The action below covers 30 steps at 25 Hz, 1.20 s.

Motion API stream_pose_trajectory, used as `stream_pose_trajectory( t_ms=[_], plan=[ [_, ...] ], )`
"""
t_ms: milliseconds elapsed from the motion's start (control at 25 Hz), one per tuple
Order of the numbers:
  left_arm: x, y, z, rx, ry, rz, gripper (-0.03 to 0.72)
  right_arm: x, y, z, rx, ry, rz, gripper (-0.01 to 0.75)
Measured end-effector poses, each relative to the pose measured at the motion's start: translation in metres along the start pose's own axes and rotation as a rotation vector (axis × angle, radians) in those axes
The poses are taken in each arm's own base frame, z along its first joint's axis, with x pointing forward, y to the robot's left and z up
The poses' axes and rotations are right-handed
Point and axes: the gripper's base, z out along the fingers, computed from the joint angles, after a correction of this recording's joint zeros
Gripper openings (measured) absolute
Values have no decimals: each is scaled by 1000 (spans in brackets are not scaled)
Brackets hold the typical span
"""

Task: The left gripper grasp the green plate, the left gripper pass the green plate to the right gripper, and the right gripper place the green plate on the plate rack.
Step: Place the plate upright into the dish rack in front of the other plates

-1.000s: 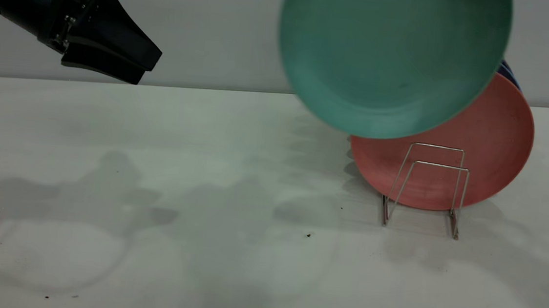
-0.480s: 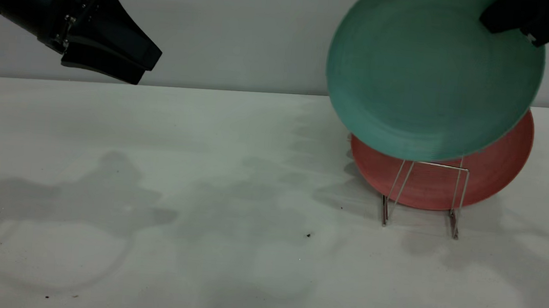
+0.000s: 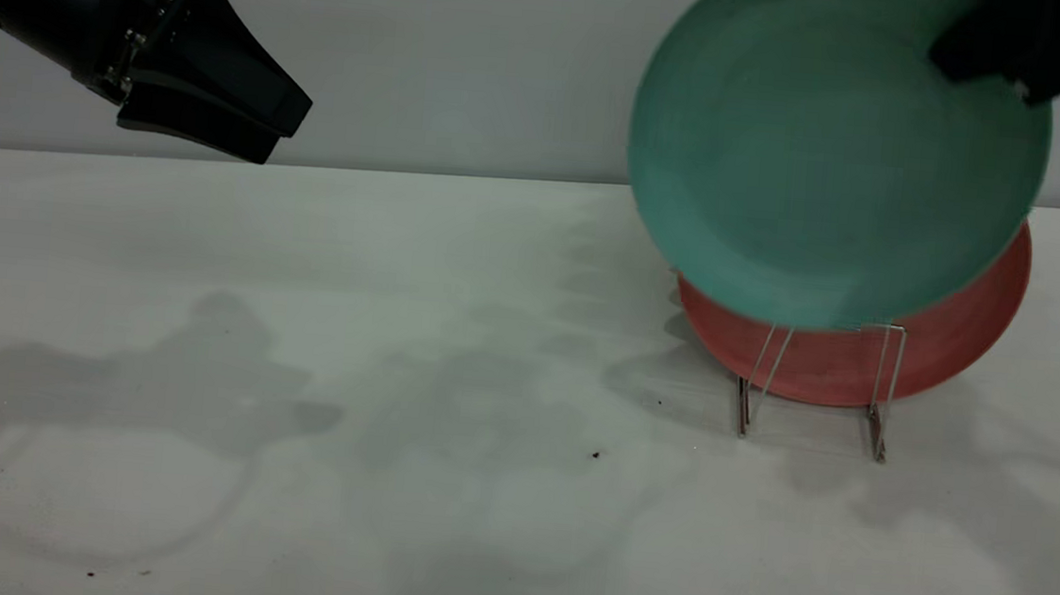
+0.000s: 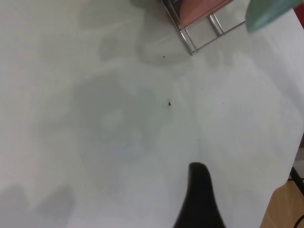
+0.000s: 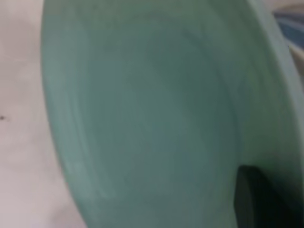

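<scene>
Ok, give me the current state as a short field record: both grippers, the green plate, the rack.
left gripper: raised at the exterior view's left, holding nothing
right gripper: at the top right, gripping the green plate's upper rim
green plate: held upright, its lower edge at the tops of the rack's front loops, not seated
plate rack: on the table, pink plate standing in it behind the front loops

At the table's right side stands the plate rack, with another plate upright in it. The green plate hangs in front of that plate, above the rack's near loops, gripped at its upper right rim by the right gripper. The left gripper hangs far left, above the table's far edge.
</scene>
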Motion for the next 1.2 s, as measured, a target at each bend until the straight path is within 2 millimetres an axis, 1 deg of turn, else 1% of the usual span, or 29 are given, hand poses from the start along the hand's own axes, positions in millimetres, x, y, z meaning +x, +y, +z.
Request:
stream_pose_trajectory(
  t_ms=[160, 360, 600, 680, 800, 1000, 1200],
  plan=[
    [0, 0, 0, -1, 0, 0, 589, 12, 6, 3, 19, 37, 19, 54],
    [0, 0, 0, -2, -1, 0, 589, 11, 3, 0, 62, 34, 22, 54],
    [0, 1, 0, -11, -5, 0, 589, -5, -7, -29, 155, -34, 19, 54],
    [-1, 1, 0, -14, -6, 0, 589, -7, -8, -34, 166, -45, 18, 54],
    [-1, 1, 0, -14, -6, 0, 589, -5, -7, -30, 159, -35, 12, 54],
    [1, 4, 3, -10, 0, -8, 589, 7, -7, -9, 158, 20, -16, 55],
    [1, 4, 3, -11, 0, -8, 589, 11, -8, -3, 169, 41, -37, 55]
  ],
)
